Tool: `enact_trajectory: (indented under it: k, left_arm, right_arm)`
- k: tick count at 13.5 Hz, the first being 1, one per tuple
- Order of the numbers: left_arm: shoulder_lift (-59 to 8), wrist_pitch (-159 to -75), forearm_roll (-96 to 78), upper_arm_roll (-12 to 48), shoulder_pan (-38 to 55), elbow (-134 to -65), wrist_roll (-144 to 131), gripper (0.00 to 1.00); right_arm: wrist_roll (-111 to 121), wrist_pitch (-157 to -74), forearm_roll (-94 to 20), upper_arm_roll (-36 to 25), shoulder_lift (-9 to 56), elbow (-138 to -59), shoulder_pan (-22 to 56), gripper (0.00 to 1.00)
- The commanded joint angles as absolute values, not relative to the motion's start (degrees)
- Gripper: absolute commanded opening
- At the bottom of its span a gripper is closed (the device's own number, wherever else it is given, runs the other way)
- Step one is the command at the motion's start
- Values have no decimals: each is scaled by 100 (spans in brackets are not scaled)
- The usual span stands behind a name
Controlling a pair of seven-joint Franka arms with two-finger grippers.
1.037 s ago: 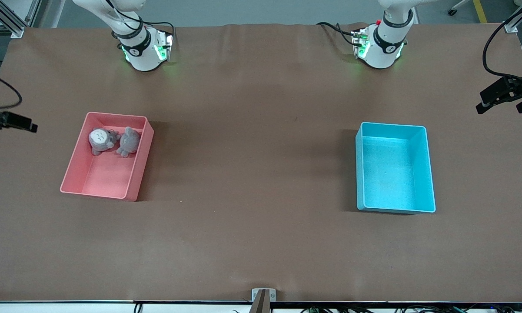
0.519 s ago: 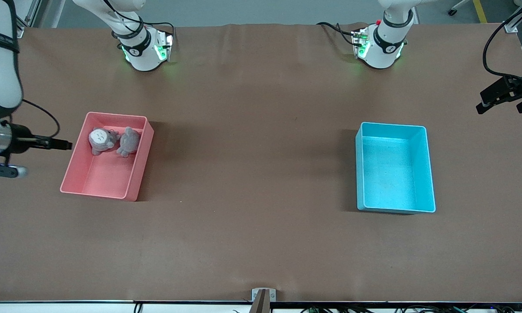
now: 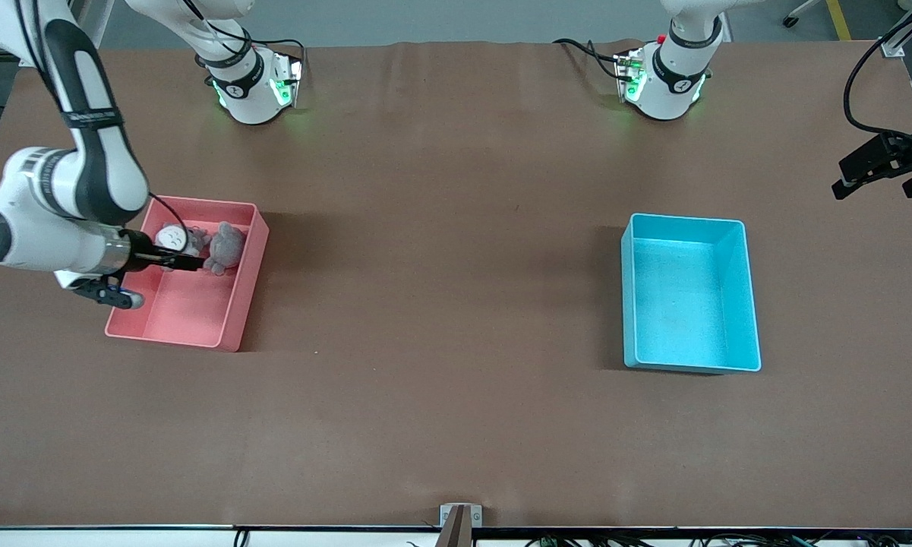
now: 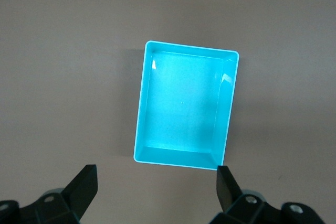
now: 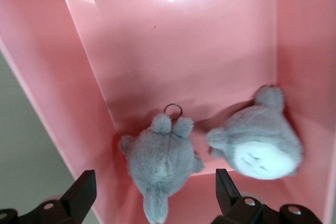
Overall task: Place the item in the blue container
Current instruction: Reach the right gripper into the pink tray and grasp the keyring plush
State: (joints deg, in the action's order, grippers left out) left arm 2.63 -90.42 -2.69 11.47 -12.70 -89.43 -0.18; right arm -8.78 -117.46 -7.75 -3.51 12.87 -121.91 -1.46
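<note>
The blue container (image 3: 691, 304) stands empty toward the left arm's end of the table; it also shows empty in the left wrist view (image 4: 184, 103). Two grey plush toys lie together in the pink bin (image 3: 190, 308). One shows a white face (image 3: 171, 238), the other its grey back (image 3: 228, 245). My right gripper (image 3: 178, 262) hangs open over the pink bin beside the toys. In the right wrist view the back-up grey plush (image 5: 163, 163) lies between the open right gripper (image 5: 155, 195) fingers, with the white-faced plush (image 5: 260, 148) beside it. My left gripper (image 3: 881, 171) waits open, high at the table's edge, holding nothing (image 4: 156, 187).
The pink bin's walls (image 5: 47, 77) enclose the toys closely in one corner. A small bracket (image 3: 460, 516) sits at the table's edge nearest the front camera. Bare brown table lies between the two bins.
My right arm has swung in from the table's edge and now has its gripper over the pink bin by the toys. The left arm, the bins and the toys have not moved.
</note>
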Motion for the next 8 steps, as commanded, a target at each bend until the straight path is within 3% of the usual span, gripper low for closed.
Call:
enact_trajectory:
  k: [1, 8]
  left_arm:
    - [229, -9044, -325, 1151, -1257, -8859, -79, 100]
    - [229, -9053, -325, 1151, -1266, -8868, -79, 100]
  right_arm:
    - [-1028, -12111, -826, -360, 1054, -12761, -123, 100]
    - [-1037, -12225, -1054, -352, 1546, -12850, -88, 100]
